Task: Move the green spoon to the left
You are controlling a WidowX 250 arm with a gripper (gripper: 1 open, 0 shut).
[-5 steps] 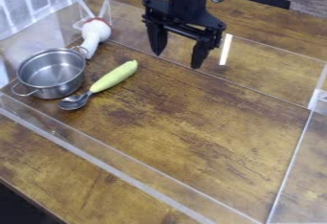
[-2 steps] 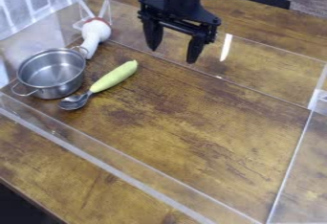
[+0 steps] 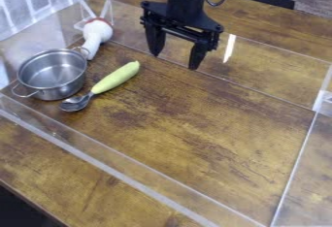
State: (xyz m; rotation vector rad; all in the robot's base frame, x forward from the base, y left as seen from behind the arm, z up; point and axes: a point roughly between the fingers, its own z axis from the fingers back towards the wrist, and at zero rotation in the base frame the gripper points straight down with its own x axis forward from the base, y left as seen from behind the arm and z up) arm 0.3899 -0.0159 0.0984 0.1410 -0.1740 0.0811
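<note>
The green spoon [image 3: 104, 83] lies flat on the wooden table, its thick yellow-green handle pointing up-right and its small silver bowl at the lower left, close to the steel pot. My black gripper [image 3: 177, 54] hangs above the table, up and to the right of the spoon, pointing down. Its two fingers stand wide apart with nothing between them. It does not touch the spoon.
A round steel pot [image 3: 49, 73] sits at the left, just beside the spoon's bowl. A white-and-red object [image 3: 92, 35] lies behind the pot. Clear acrylic walls [image 3: 155, 187] border the wooden table on the front, left and right.
The gripper has shifted slightly down and left in the picture. The spoon and pot have not moved.
</note>
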